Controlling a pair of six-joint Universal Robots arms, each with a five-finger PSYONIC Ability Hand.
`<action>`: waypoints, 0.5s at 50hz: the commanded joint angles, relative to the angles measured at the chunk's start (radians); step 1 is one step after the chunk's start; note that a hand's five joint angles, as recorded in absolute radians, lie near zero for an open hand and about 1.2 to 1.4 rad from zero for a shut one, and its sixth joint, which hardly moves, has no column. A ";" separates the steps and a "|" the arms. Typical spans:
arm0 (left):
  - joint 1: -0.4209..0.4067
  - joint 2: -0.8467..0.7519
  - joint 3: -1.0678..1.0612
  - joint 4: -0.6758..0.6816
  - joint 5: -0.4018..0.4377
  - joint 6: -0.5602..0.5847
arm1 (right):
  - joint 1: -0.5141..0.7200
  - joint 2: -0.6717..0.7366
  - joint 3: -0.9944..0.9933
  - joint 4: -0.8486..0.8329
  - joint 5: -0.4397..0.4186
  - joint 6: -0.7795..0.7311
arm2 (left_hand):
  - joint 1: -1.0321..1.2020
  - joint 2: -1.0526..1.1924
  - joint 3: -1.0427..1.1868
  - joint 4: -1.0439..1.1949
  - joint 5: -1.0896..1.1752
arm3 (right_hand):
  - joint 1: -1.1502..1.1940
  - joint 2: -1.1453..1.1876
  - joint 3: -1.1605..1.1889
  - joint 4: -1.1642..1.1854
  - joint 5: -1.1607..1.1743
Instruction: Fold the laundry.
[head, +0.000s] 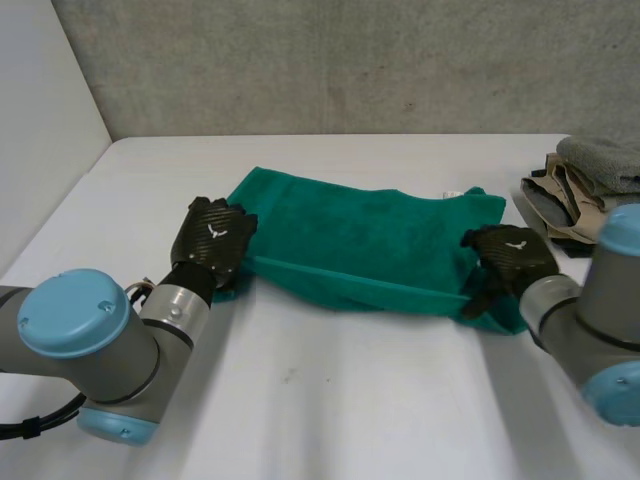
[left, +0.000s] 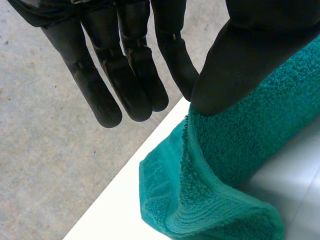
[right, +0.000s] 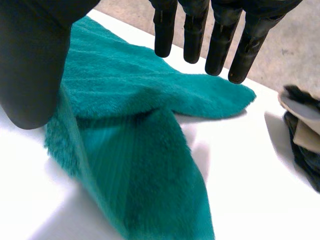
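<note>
Green towel (head: 370, 235) lies spread across the middle of the white table (head: 330, 400). Its near long edge is lifted into a raised ridge that runs between the 2 hands, while the far part lies flat. The left hand (head: 212, 243) is at the towel's left near corner and the right hand (head: 510, 258) at its right near corner. In the left wrist view the thumb (left: 240, 55) and index finger meet at their tips and pinch the towel's edge. In the right wrist view the fingers (right: 220, 45) are straight and spread above the towel, and the thumb (right: 30, 65) sits just beside the raised edge, so the right hand isn't pinching anything. That is the main risk as I judge it: with only the left hand holding the towel, the lifted edge may slump back or slide off the right thumb as soon as either arm moves, leaving a crumpled roll rather than a clean fold. If only 1 end slips, the fold line would go askew, and the right end looks bunched and uneven. A wide swing of the right arm could also brush the pile of clothes (head: 585, 195) lying near it at the table's right side.
</note>
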 joint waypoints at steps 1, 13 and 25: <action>0.010 0.001 -0.005 0.000 0.000 -0.003 | -0.134 -0.045 0.047 0.094 -0.191 0.007 | 0.257 0.198 0.203 0.195 0.244 | 0.054 -0.013 0.019 0.026 0.029; 0.034 0.004 0.018 -0.022 0.000 -0.001 | -0.221 0.022 0.049 0.095 -0.263 -0.195 | 0.257 0.198 0.203 0.195 0.244 | 0.095 0.028 0.060 0.067 0.070; 0.062 0.000 0.033 -0.040 0.000 -0.006 | -0.217 0.052 0.038 0.065 -0.326 -0.321 | 0.257 0.198 0.203 0.195 0.244 | 0.256 0.189 0.222 0.228 0.231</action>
